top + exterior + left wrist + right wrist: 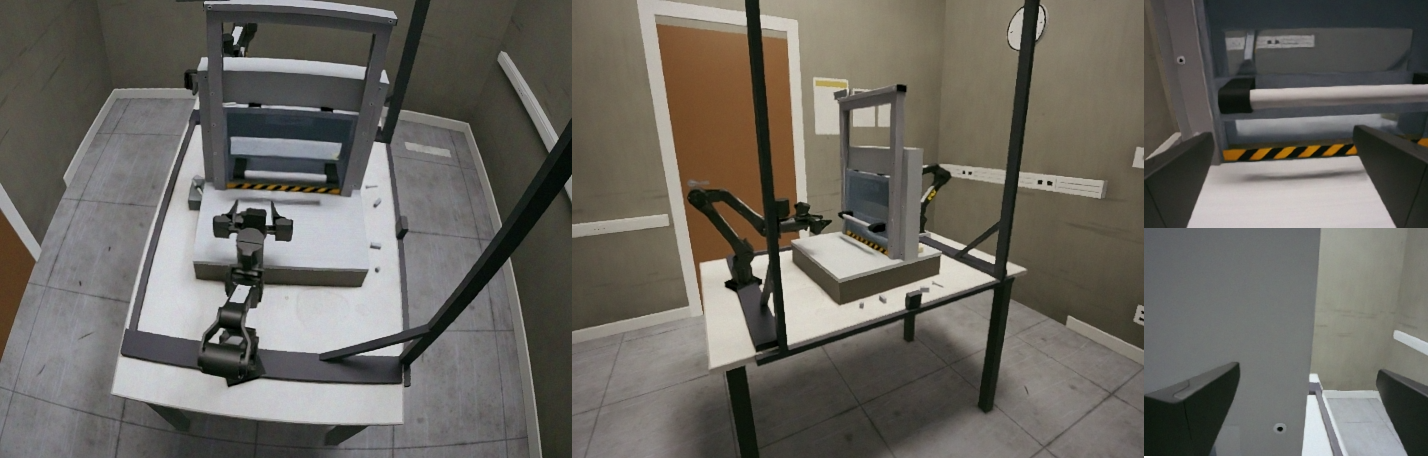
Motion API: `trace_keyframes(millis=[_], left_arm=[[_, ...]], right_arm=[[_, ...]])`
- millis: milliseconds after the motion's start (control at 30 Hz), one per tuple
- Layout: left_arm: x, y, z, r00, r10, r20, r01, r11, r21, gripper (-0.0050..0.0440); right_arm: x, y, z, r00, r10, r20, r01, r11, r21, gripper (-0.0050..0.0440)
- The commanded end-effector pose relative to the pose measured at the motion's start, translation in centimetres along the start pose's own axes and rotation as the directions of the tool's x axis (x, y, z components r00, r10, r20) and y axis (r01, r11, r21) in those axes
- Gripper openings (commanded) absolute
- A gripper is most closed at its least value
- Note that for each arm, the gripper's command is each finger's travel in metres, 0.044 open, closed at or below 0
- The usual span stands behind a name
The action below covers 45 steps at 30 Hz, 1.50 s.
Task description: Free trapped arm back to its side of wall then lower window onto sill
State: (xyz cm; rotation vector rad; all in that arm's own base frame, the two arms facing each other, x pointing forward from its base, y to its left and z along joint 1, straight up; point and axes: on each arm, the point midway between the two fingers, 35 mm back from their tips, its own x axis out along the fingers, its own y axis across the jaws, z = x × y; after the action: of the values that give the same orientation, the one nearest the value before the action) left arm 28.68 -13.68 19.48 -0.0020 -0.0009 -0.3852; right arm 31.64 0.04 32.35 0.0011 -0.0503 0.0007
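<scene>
The grey window frame (295, 100) stands on a raised platform (282, 242). Its blue sash (290, 132) carries a white handle bar (285, 175) just above the yellow-black striped sill (282, 188). In the left wrist view no gap shows between the sash and the sill (1289, 151). My left gripper (254, 205) is open and empty, hovering over the platform a short way in front of the handle bar (1334, 96), clear of the wall. My right arm (934, 185) is behind the wall. My right gripper (1308, 373) is open beside a grey wall panel (1229, 328).
A small grey block (196, 194) lies left of the frame's foot. Several small loose pieces (376, 202) lie on the table to the right of the platform. Dark cell posts (505, 240) stand at the right edge.
</scene>
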Motion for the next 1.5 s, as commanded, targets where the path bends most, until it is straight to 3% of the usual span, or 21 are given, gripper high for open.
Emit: trace_keyframes(millis=[0,167,233,300,533,667,867,1167,1200,1467], left_arm=[[-1.6,0.6,0.4,1.0,-0.007,0.007,0.008,1.0,-0.007,0.04],[-2.8,1.1,0.3,1.0,-0.007,0.012,0.007,1.0,-0.007,0.04],[-1.0,3.7,6.4,0.991,0.086,0.105,-0.085,0.996,-0.009,0.04],[-0.7,4.5,5.6,0.993,0.103,0.055,-0.103,0.995,-0.004,0.04],[-0.4,9.4,9.4,0.971,0.234,0.042,-0.235,0.972,0.007,0.04],[-0.4,9.4,9.3,0.971,0.235,0.038,-0.236,0.972,0.007,0.04],[-2.4,13.6,14.2,0.93,0.36,0.071,-0.361,0.932,0.004,0.04],[-2.0,13.6,12.3,0.935,0.355,0.022,-0.355,0.935,0.004,0.04],[-2.6,13.8,14.2,0.923,0.376,0.077,-0.378,0.926,0.003,0.04],[-2.8,13.9,14.5,0.919,0.384,0.091,-0.386,0.923,0.004,0.04]], right_arm=[[-0.2,0.1,1.2,1.0,0.001,0.028,0.0,1.0,-0.002,0.04],[-0.2,0.1,1.2,1.0,0.001,0.028,0.0,1.0,-0.002,0.04],[-0.2,0.1,1.2,1.0,0.001,0.028,0.0,1.0,-0.002,0.04],[-0.2,0.1,1.2,1.0,0.001,0.028,0.0,1.0,-0.002,0.04],[-0.2,0.1,1.2,1.0,0.001,0.028,0.0,1.0,-0.002,0.04],[-0.2,0.1,1.2,1.0,0.001,0.028,0.0,1.0,-0.002,0.04],[-0.2,0.1,1.2,1.0,0.001,0.028,0.0,1.0,-0.002,0.04],[-0.2,0.1,1.2,1.0,0.001,0.028,0.0,1.0,-0.002,0.04],[-0.2,0.1,1.2,1.0,0.001,0.028,0.0,1.0,-0.002,0.04],[-0.2,0.1,1.2,1.0,0.001,0.028,0.0,1.0,-0.002,0.04]])
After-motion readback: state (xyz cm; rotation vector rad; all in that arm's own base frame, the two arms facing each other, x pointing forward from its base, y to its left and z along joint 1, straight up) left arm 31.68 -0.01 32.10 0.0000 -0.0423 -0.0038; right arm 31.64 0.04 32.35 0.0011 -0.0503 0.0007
